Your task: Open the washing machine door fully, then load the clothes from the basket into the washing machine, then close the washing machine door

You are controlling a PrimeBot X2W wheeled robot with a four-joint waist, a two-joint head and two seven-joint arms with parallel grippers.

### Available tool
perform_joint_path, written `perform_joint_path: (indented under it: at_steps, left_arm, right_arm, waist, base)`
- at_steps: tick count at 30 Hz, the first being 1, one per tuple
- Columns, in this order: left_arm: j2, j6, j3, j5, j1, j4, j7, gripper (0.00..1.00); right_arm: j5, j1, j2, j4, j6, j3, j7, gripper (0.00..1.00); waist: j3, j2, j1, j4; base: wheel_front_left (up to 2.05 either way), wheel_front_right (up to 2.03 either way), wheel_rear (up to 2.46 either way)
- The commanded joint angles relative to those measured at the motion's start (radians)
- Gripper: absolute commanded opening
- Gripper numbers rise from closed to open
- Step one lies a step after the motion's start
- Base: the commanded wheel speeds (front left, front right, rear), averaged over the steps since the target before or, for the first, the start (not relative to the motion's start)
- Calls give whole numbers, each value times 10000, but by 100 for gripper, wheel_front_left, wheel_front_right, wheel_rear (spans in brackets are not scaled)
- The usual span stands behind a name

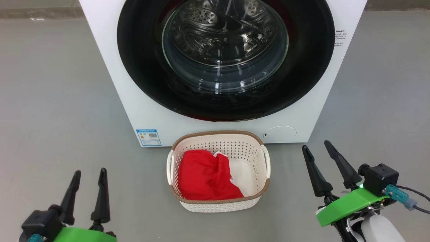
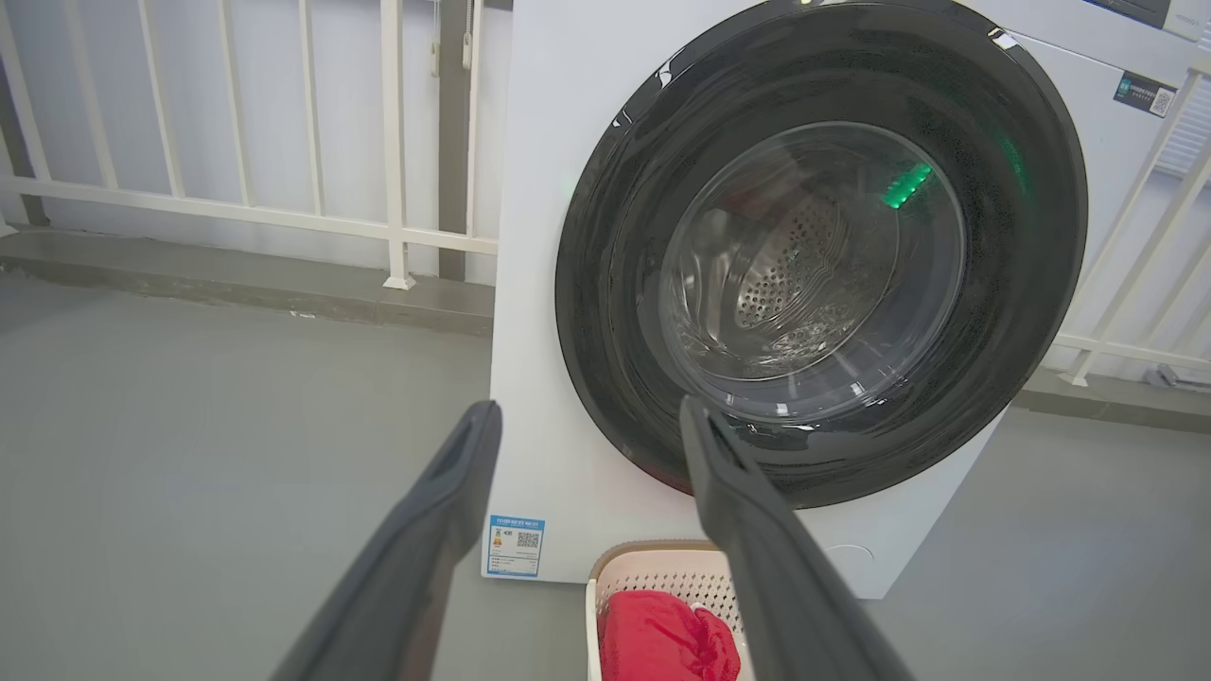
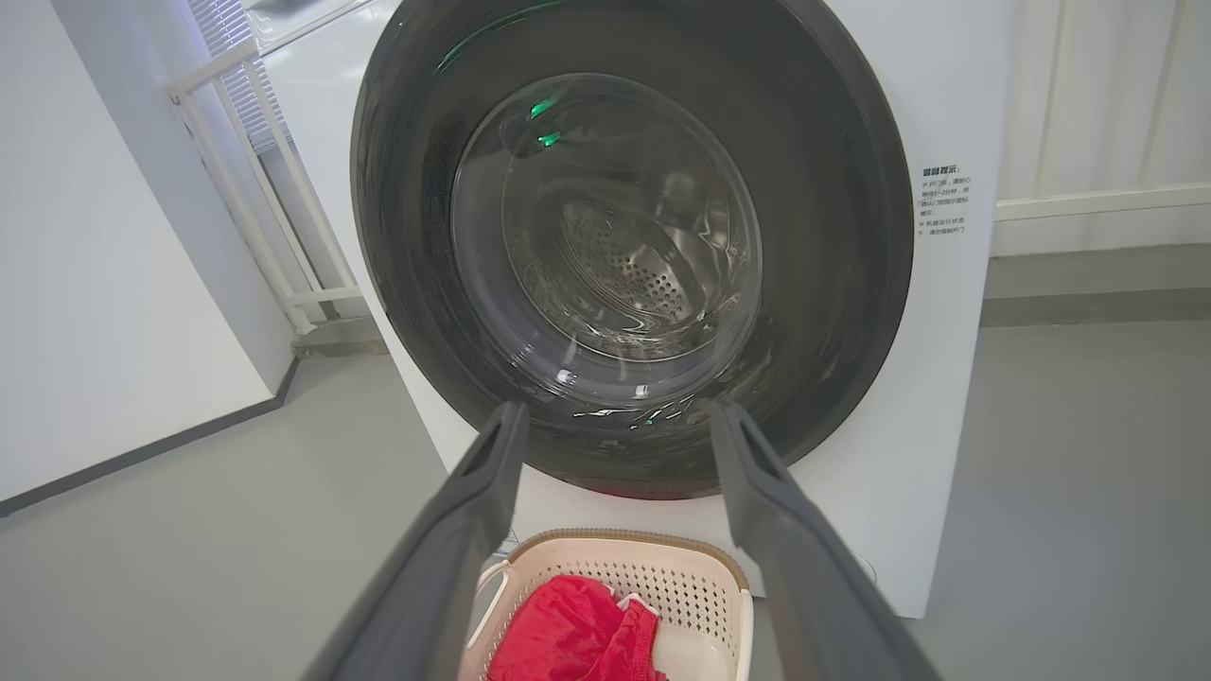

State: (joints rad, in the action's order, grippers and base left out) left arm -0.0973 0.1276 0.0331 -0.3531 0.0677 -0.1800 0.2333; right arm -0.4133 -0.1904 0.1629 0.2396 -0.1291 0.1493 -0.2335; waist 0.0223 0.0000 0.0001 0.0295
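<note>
The white washing machine point(image 1: 141, 101) stands ahead with its round black door point(image 1: 141, 60) closed flat against its front, the steel drum visible through the glass. On the floor before it sits the cream basket point(image 1: 220, 137), holding red clothes point(image 1: 203, 176). My left gripper point(image 1: 90, 175) hovers open at lower left, left of the basket. Open too, my right gripper point(image 1: 317, 148) rests at lower right, to the basket's right. Both wrist views look at the door point(image 2: 1022, 284) point(image 3: 823, 236), with open fingers point(image 2: 445, 530) point(image 3: 473, 530) and the basket point(image 2: 662, 567) point(image 3: 653, 567) below.
Grey floor point(image 1: 50, 101) spreads on both sides of the machine. A white railing point(image 2: 236, 218) and a low kerb run behind it, a white wall point(image 3: 114, 284) stands to one side. A blue label point(image 1: 148, 137) and a round cap point(image 1: 280, 133) sit on the machine's lower front.
</note>
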Motion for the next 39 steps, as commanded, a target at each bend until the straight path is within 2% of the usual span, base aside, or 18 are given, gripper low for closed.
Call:
perform_joint_path:
  at_steps: [1,4,39]
  left_arm:
    - [-212,30,-302,392,380,202,194,100]
    - [-224,31,-295,727,402,211,285,100]
    - [-93,31,-504,997,458,123,285,100]
  right_arm:
    - [377,-433,91,-222,-15,275,-196,100]
    - [684,-473,102,-217,-16,319,-283,100]
    - [655,-522,111,-145,-16,319,-283,100]
  waist:
    - [0,0,0,1]
    - [6,0,0,2]
    - [29,0,0,1]
  base:
    - [0,0,0]
    - [0,0,0]
    - [0,0,0]
